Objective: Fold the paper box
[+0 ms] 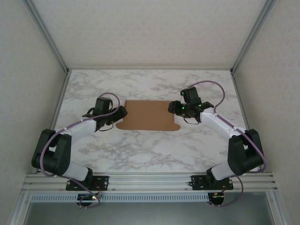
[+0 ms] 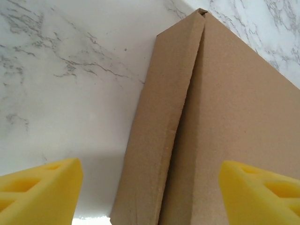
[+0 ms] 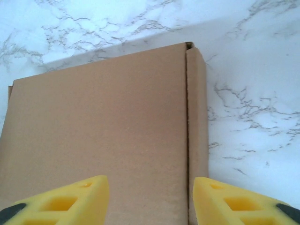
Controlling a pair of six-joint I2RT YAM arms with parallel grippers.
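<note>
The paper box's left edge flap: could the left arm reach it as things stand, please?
Probably yes. The left gripper hangs open right at the flap of the paper box, one finger to either side, and nothing lies between them.

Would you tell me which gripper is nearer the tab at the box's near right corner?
Right. The right gripper sits at the box's right edge, just beyond the tab; the left gripper is across the box at its left edge.
</note>
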